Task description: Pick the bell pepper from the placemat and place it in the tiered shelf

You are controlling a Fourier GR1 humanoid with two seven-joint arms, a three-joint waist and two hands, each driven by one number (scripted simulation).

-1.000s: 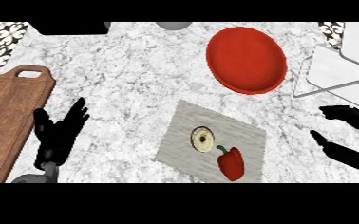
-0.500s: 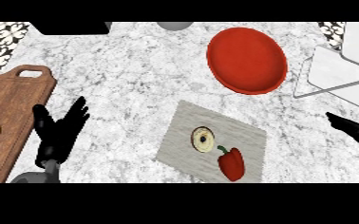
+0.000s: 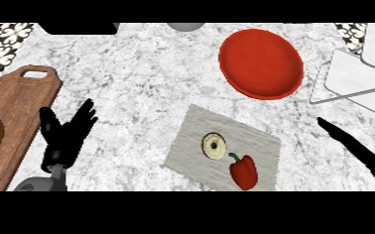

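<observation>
Marble counter (image 3: 147, 69); glossy bell pepper (image 3: 244, 172) on woven placemat (image 3: 190, 148).

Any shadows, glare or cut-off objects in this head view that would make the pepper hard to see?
Head view: lighting is even, with no glare on the marble counter; the bell pepper shows whole on the placemat; the right hand is cut by the right edge, the tiered shelf partly too; the left hand shows fully.
</observation>
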